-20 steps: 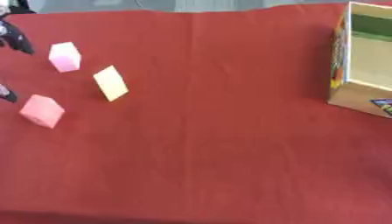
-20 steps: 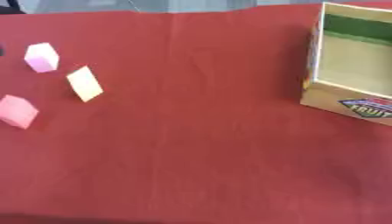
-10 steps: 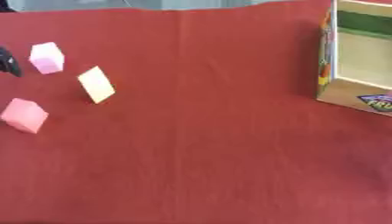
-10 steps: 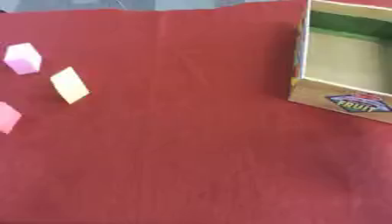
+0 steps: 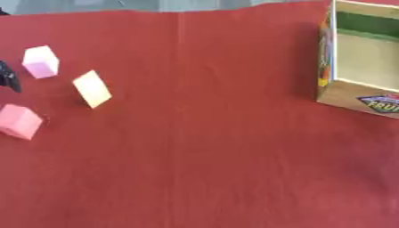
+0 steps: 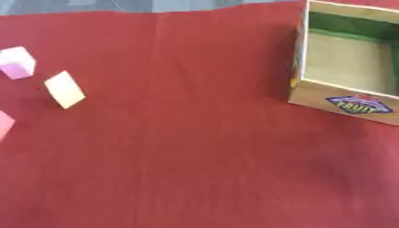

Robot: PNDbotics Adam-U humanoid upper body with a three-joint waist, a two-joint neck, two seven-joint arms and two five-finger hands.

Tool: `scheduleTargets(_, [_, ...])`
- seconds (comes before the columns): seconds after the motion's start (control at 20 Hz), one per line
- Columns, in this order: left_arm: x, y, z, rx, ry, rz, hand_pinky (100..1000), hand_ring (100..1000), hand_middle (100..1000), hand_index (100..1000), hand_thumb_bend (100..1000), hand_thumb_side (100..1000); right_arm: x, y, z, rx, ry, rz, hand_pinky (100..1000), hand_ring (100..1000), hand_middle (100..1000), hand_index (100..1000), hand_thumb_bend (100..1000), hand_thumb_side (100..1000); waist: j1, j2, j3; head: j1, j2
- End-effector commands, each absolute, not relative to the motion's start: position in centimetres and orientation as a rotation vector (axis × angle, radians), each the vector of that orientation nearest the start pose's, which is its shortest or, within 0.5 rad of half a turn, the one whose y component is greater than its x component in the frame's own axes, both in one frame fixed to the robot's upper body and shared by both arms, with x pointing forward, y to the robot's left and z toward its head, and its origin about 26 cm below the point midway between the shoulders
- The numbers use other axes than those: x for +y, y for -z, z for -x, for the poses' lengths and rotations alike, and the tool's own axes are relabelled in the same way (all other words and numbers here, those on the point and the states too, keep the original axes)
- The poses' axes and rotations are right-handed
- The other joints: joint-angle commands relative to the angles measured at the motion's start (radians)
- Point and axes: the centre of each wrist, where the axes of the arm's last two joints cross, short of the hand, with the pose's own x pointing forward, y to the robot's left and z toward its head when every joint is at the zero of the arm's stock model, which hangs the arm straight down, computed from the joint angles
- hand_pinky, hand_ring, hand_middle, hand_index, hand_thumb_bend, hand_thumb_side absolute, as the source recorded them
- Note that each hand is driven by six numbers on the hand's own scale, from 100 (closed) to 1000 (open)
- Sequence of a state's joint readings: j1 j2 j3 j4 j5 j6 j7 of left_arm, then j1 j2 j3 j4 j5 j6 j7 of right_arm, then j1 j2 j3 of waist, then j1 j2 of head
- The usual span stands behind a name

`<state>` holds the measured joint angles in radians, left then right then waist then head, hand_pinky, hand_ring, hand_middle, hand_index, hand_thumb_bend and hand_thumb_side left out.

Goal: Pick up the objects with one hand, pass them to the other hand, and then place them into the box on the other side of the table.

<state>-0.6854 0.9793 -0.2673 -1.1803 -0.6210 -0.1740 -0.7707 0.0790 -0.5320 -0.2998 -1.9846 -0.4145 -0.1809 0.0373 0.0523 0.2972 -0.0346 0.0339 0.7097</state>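
My table wears a matt red cloth (image 5: pixel 202 147), softly creased, on which the pale pink block (image 5: pixel 40 62), yellow block (image 5: pixel 93 88) and deeper pink block (image 5: pixel 18 121) left of the box look smooth and dull, while the cardboard box (image 6: pixel 343 101) shows a printed, faintly glossy label.

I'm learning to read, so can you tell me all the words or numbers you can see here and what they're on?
"FRUIT": on the blue diamond-shaped label on the front of the open cardboard box at the right of the red tablecloth.
Smaller print around that label: too blurred to read.
Coloured markings on the box's left side: unreadable.
The two pink blocks and the yellow block: no writing visible.
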Motion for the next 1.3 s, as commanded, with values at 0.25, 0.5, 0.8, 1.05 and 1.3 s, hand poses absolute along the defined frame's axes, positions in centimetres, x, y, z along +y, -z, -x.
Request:
scheduleTargets(0.25, [43.41,-24.42,-39.81,-0.802,1.683,-0.853,809,782,712,715,722,100,-39.06,-16.58,-23.69,-2.168,-0.163,0.228,927,1000,853,953,100,604,-0.001,-0.010,-0.004,0.007,-0.008])
scheduleTargets(0.5, [43.50,-23.97,-40.03,-0.788,1.690,-0.842,793,770,683,696,655,100,-39.04,-16.51,-23.68,-2.163,-0.159,0.231,928,1000,853,954,100,605,0.000,-0.010,-0.006,0.011,-0.007])
scheduleTargets(0.8, [43.75,-24.18,-39.95,-0.771,1.678,-0.813,801,778,712,732,738,100,-39.09,-16.43,-23.62,-2.160,-0.155,0.234,928,1000,850,954,100,604,0.000,-0.012,-0.003,0.012,-0.004])
scheduleTargets(1.05, [44.03,-24.86,-39.58,-0.742,1.669,-0.830,801,782,718,735,742,100,-39.13,-16.44,-23.59,-2.158,-0.153,0.235,929,1000,849,955,100,605,0.001,-0.013,-0.001,0.015,-0.010])
scheduleTargets(1.3, [44.09,-24.55,-39.64,-0.708,1.681,-0.843,793,775,706,720,686,100,-39.11,-16.37,-23.58,-2.156,-0.151,0.233,930,1000,849,955,100,605,0.000,-0.012,-0.002,0.015,-0.009])
